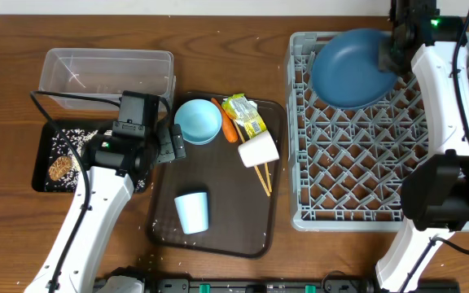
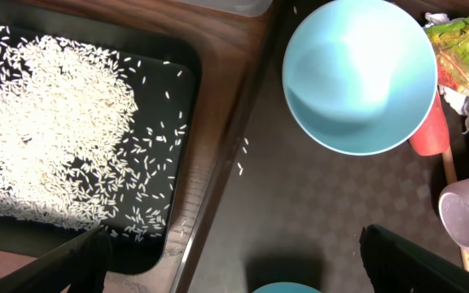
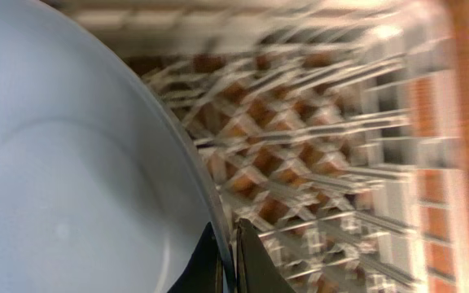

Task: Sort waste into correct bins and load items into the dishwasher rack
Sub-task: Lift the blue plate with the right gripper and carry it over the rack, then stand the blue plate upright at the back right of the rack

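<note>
Left tool (image 2: 243, 273) hangs wide and empty above the brown tray (image 2: 300, 203), near the small light-blue bowl (image 2: 361, 77). Farther out, the right tool (image 3: 226, 259) is pinched narrow on the rim of the big blue plate (image 3: 72, 179), over the far corner of the dishwasher rack (image 1: 357, 171). Blur hides whether plate and rack touch, so I'd lower slowly, keep the plate tilted, and let go only once it rests.

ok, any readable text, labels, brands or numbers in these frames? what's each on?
No text reads in any view.
green-yellow wrapper: carries print, but too small and blurred to read.
blue plate: no markings visible.
dishwasher rack: no label or number visible.
</note>
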You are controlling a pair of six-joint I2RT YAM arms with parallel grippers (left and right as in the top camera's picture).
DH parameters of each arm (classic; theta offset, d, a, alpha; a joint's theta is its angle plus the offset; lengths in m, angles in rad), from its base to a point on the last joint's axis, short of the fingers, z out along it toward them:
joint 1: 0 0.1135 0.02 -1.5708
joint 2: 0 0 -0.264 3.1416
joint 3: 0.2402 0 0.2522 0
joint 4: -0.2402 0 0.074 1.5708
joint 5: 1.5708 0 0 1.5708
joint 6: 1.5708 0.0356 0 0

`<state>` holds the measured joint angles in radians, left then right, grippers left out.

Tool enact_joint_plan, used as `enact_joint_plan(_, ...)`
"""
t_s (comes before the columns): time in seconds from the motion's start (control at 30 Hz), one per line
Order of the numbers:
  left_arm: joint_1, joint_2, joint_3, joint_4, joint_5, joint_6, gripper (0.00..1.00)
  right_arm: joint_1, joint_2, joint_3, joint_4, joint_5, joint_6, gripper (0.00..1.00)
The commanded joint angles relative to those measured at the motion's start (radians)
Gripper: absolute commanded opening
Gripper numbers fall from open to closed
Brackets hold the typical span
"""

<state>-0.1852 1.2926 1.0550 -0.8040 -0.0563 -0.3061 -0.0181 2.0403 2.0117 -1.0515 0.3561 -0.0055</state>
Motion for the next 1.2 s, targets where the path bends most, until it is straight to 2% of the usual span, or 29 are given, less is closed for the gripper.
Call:
enact_joint_plan(0.0, 0.001, -0.002, -0.002, 0.001, -0.016, 0.016, 0.98, -0.002, -0.076, 0.039, 0.038, 0.288, 0.035, 0.01)
enact_joint_plan(0.07, 0.001, -0.002, -0.002, 0.001, -0.017, 0.017, 0.98, 0.000, -0.095, 0.039, 0.071, 0.396, 0.005, 0.01)
enact_joint_plan(0.33, 0.001, -0.002, -0.002, 0.001, -0.016, 0.016, 0.98, 0.019, -0.125, 0.039, 0.272, 0.742, -0.328, 0.01)
enact_joint_plan(0.4, 0.001, -0.002, -0.002, 0.001, -0.016, 0.016, 0.98, 0.020, -0.126, 0.039, 0.286, 0.746, -0.344, 0.01)
enact_joint_plan(0.5, 0.001, -0.002, -0.002, 0.001, -0.016, 0.017, 0.98, 0.027, -0.125, 0.039, 0.241, 0.710, -0.274, 0.01)
enact_joint_plan(0.63, 0.001, -0.002, -0.002, 0.001, -0.016, 0.016, 0.98, 0.027, -0.126, 0.039, 0.106, 0.441, -0.153, 0.01)
enact_joint_plan(0.7, 0.001, -0.002, -0.002, 0.000, -0.016, 0.016, 0.98, 0.015, -0.124, 0.038, 0.055, 0.310, -0.095, 0.18)
enact_joint_plan(0.77, 0.001, -0.002, -0.002, 0.001, -0.016, 0.016, 0.98, -0.009, -0.124, 0.038, 0.001, 0.162, -0.038, 0.60)
enact_joint_plan(0.8, 0.001, -0.002, -0.002, 0.001, -0.016, 0.016, 0.98, -0.023, -0.124, 0.038, -0.016, 0.106, -0.016, 0.75)
enact_joint_plan(0.83, 0.001, -0.002, -0.002, 0.000, -0.016, 0.016, 0.98, -0.041, -0.124, 0.038, -0.031, 0.049, 0.008, 0.84)
enact_joint_plan(0.93, 0.001, -0.002, -0.002, 0.001, -0.016, 0.016, 0.98, -0.117, -0.123, 0.032, -0.053, -0.155, 0.053, 0.94)
enact_joint_plan(1.07, 0.001, -0.002, -0.002, 0.001, -0.016, 0.016, 0.98, -0.224, -0.121, -0.001, -0.043, -0.335, 0.131, 0.93)
enact_joint_plan(1.17, 0.001, -0.002, -0.002, 0.001, -0.016, 0.016, 0.98, -0.282, -0.104, -0.038, -0.032, -0.391, 0.187, 0.87)
